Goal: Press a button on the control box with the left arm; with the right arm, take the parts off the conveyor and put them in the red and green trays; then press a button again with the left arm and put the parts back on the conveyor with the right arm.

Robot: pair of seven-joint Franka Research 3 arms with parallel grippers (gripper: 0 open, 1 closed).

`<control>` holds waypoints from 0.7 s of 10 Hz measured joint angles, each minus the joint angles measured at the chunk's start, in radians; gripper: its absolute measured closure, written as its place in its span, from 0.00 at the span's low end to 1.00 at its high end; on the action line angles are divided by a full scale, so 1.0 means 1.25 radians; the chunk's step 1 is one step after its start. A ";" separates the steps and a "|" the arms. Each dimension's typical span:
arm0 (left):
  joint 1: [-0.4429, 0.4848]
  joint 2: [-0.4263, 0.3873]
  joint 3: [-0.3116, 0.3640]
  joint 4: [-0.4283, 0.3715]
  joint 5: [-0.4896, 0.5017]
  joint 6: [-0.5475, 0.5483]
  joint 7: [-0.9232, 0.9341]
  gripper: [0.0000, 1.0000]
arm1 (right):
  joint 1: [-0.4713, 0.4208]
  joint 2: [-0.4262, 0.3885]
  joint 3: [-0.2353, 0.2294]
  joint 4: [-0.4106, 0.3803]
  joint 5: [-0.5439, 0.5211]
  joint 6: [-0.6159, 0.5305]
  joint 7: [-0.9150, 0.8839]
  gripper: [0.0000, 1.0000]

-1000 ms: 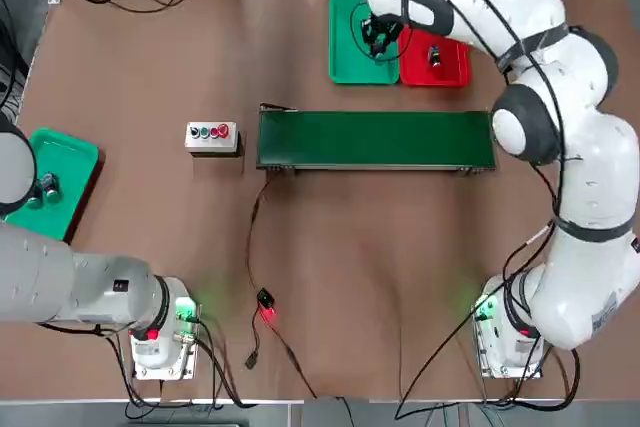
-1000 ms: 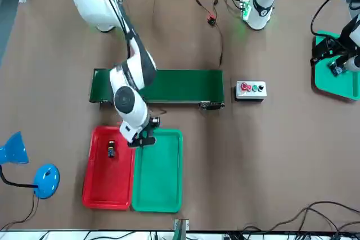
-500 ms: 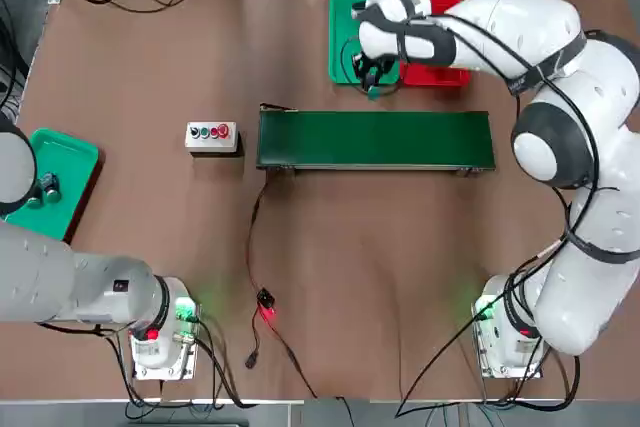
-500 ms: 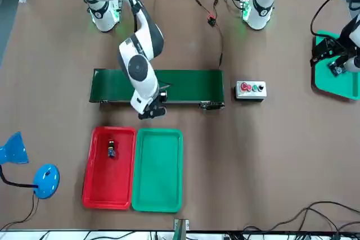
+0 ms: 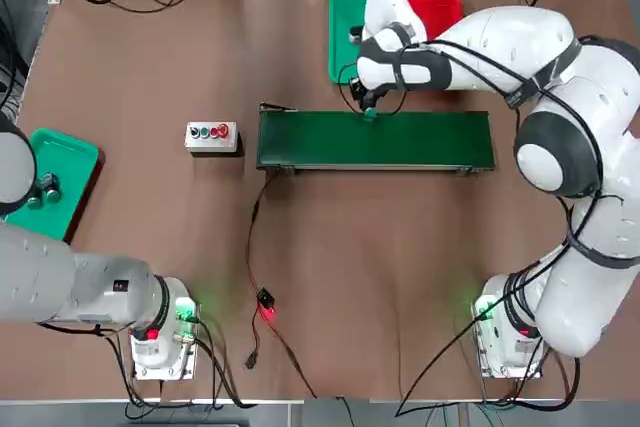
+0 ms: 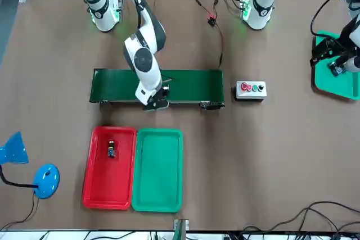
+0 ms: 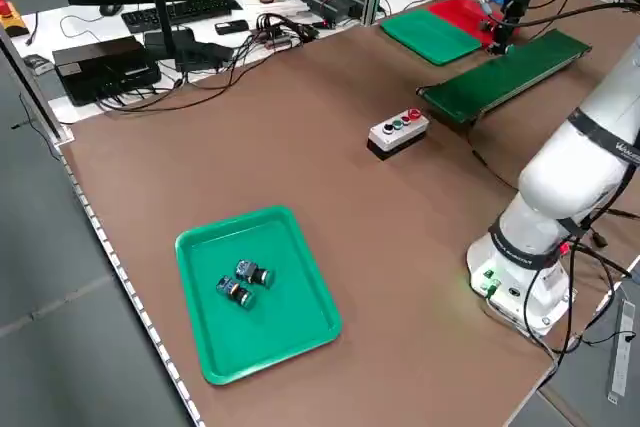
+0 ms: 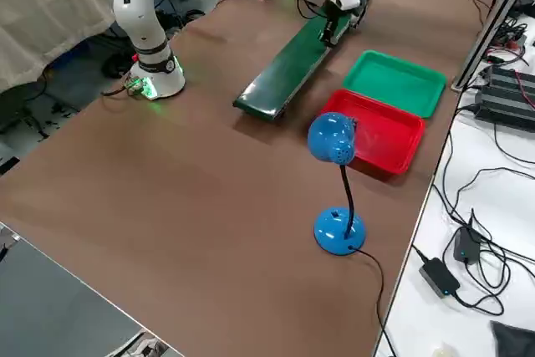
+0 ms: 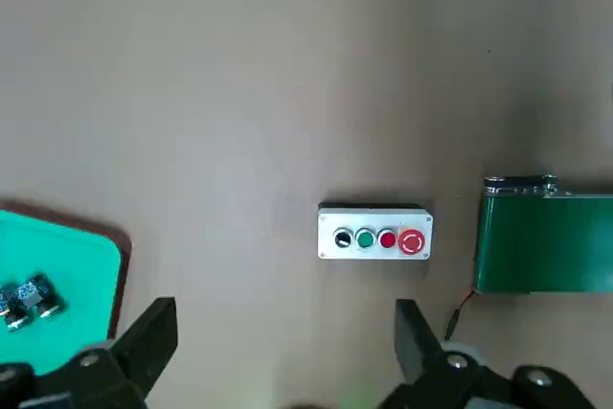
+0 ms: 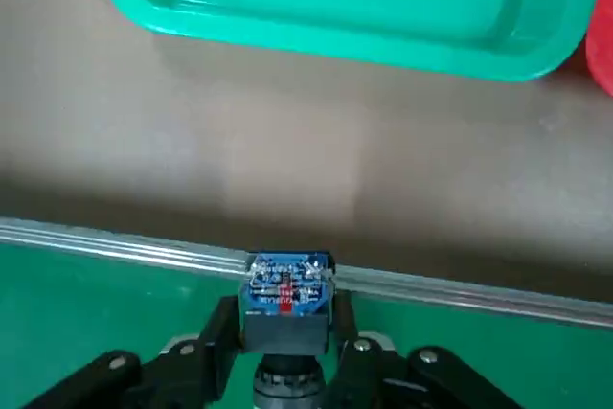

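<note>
Now the right claw (image 10: 285,371) grips the part with the blue circuit board above the conveyor's (image 5: 420,139) far edge — lower it squarely onto the belt, then let go; left claw (image 9: 278,352) spread wide, parked near the control box (image 9: 374,233).

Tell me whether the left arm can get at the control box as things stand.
Probably yes. The left gripper hangs open above bare table, the control box stands in plain sight ahead of it, and nothing lies between. The right gripper is busy over the conveyor, apart from the box.
</note>
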 joint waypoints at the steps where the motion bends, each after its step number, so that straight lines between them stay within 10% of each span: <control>1: 0.000 0.000 0.000 0.000 0.000 0.000 0.000 0.00 | 0.006 -0.004 0.000 -0.001 0.000 0.000 0.011 0.56; 7: 0.000 0.000 0.000 0.000 0.000 0.000 0.000 0.00 | 0.038 -0.050 0.001 -0.058 0.001 0.050 0.036 0.56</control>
